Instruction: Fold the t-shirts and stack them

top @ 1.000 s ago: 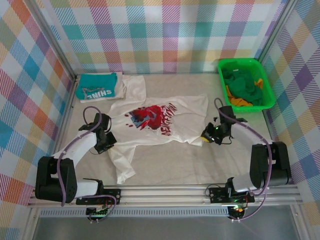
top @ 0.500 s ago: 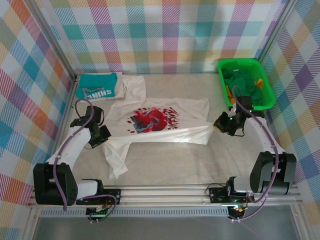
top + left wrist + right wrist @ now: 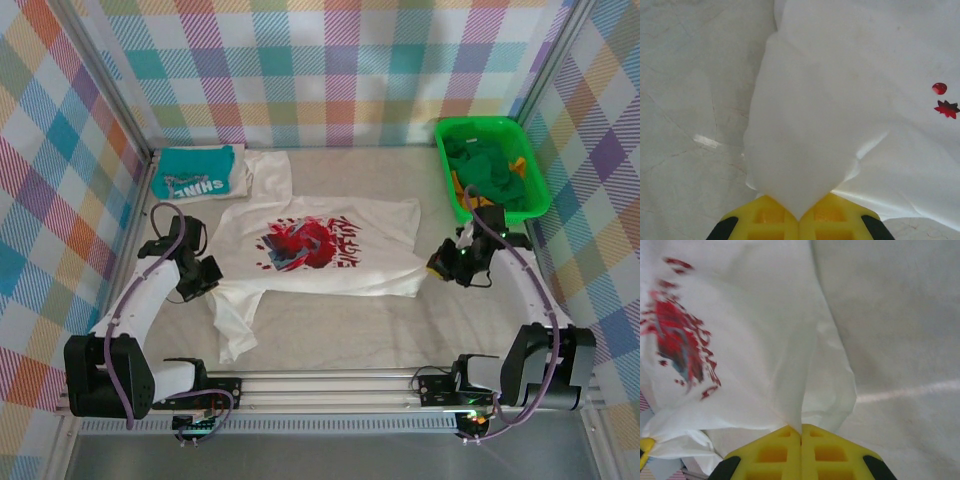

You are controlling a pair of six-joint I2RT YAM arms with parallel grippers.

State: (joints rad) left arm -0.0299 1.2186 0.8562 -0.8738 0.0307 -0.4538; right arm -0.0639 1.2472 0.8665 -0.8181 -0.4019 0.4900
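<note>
Top external: we pinch white t-shirt mid-table, left gripper and right gripper both clamped on its side edges; teal t-shirt folded far left. Risk: uneven pull slips cloth, skews fold.

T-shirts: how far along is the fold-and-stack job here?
Done: the teal t-shirt lies folded in the far left corner. In hand: the white t-shirt is spread print-up, with the left gripper and right gripper each shut on an opposite side of it. Left: folding the white one and stacking it with the teal.
</note>
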